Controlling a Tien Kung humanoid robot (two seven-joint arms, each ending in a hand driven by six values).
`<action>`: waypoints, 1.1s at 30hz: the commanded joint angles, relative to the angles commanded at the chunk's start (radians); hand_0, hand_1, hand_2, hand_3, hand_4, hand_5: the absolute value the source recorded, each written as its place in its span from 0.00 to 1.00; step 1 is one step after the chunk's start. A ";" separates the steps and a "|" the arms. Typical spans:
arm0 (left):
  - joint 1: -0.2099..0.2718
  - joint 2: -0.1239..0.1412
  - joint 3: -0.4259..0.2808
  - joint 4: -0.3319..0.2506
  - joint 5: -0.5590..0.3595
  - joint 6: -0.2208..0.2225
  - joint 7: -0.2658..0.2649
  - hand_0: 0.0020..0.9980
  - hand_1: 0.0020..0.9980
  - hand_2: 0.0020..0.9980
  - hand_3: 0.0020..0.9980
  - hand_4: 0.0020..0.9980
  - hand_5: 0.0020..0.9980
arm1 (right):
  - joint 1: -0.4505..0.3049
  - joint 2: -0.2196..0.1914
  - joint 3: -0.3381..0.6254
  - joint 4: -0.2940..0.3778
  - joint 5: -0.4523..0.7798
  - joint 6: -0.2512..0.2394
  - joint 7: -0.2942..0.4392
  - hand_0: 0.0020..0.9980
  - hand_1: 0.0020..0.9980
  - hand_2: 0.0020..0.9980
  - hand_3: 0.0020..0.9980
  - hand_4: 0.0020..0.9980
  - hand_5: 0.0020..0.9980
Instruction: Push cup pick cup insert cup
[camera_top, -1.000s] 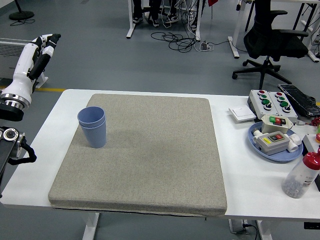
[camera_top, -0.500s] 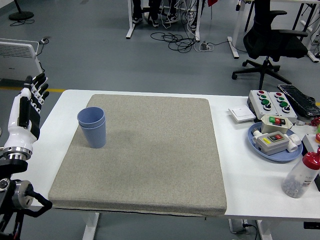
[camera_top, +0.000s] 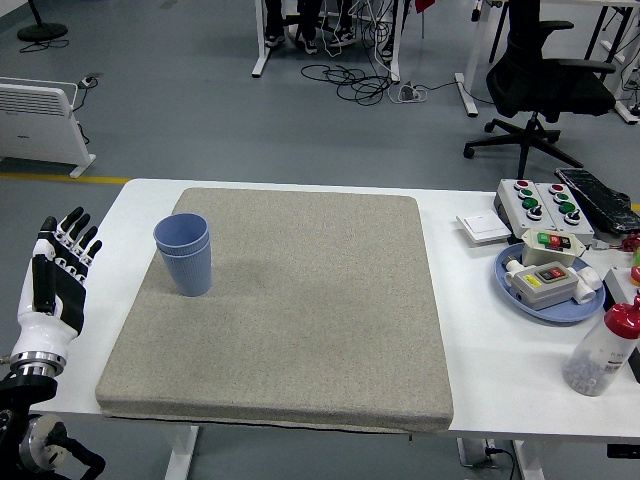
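Left hand (camera_top: 57, 275) idle, fingers spread and empty, at the worktop's (camera_top: 480, 350) near-left edge.
Farther in, the nested blue cups (camera_top: 184, 254) stood upright on the grey mat's (camera_top: 300, 320) left; probably light, thin-walled, best gripped mid-wall.

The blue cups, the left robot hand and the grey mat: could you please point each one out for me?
blue cups (camera_top: 186, 262): head view, on the outer cup's side wall.
left robot hand (camera_top: 55, 287): head view, on the back of the hand.
grey mat (camera_top: 320, 310): head view, on its bare middle.

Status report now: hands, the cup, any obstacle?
Left hand open, empty, beside table's left edge. Right hand not in view. Blue cups nested, upright on grey mat. Nothing between hand and cups.
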 joint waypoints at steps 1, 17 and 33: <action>0.000 -0.001 0.000 0.001 0.000 0.000 0.000 0.93 0.94 0.95 0.88 0.60 1.00 | 0.000 0.000 0.001 0.000 0.000 0.000 0.000 0.73 0.66 0.67 0.59 0.11 0.56; 0.000 -0.004 0.001 0.025 0.007 -0.003 0.007 0.94 0.94 0.96 0.93 0.60 1.00 | -0.004 -0.003 -0.001 0.000 -0.009 0.001 -0.002 0.73 0.66 0.67 0.58 0.10 0.56; 0.005 -0.007 0.005 0.038 0.026 -0.004 0.008 0.93 0.94 0.97 0.93 0.60 1.00 | -0.008 -0.005 -0.011 0.000 0.002 0.001 -0.003 0.73 0.66 0.67 0.58 0.10 0.56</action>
